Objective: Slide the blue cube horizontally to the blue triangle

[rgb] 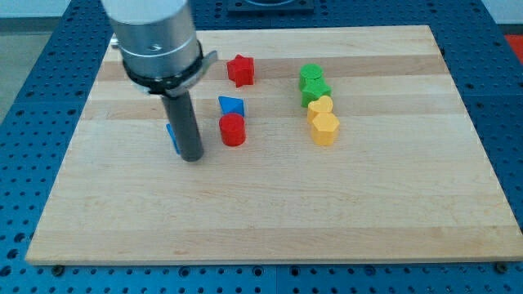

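my tip (192,158), the lower end of a straight dark rod with no jaws to open or close, is resting on the pale wooden board (392,212) and holding nothing. the small blue cube (172,137), mostly hidden behind the rod, is sitting just beside my tip at about ten o'clock, seemingly touching the rod's left side, though i cannot tell for sure.

the blue triangle (231,105), a small wedge-shaped block, is lying at about two o'clock from my tip, so the cube's way to it runs toward three o'clock and slightly up. i am judging that my tip is standing on the wrong side for that push and would need to get round to the cube's nine o'clock side.

a red cylinder (233,129) is sitting right below the triangle, nearly touching it, directly at three o'clock from the cube. further out are a red star-like block (240,70), two green blocks (313,84) and two yellow blocks (323,121) stacked in a column. all the blocks look smooth and matte; the board shows a fine straight grain.
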